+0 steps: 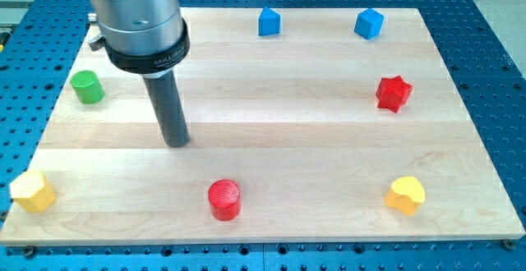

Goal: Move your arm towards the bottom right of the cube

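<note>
We count seven blocks on the wooden desk (271, 131): two blue, two red, two yellow and one green. Along the view's top edge sit a blue house-shaped block (269, 21) and, to its right, the blue cube (369, 23), which lies near the view's top right corner. Below the cube, at the right side, is a red star (393, 93). At the view's bottom we see a red cylinder (223, 199) near the middle, a yellow heart-shaped block (405, 195) to the right and a yellow block (33, 191), its shape hard to make out, at the left edge. A single green cylinder (86, 87) stands at the left.

We carry no pincer, so it has no state to tell: there is only one dark rod. My tip (176, 142) rests on the desk left of centre, touching no block, between the green cylinder and the red cylinder, and well apart from the blue cube, far to its lower left.
</note>
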`<control>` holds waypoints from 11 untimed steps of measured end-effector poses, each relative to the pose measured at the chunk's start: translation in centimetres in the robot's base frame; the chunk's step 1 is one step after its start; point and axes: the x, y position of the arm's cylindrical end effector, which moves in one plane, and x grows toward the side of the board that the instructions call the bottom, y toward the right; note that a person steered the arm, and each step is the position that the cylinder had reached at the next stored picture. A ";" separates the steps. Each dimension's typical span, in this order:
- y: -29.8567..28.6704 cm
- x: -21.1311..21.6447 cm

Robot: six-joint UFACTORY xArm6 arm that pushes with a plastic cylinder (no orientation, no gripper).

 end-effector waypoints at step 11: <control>30.5 -18.1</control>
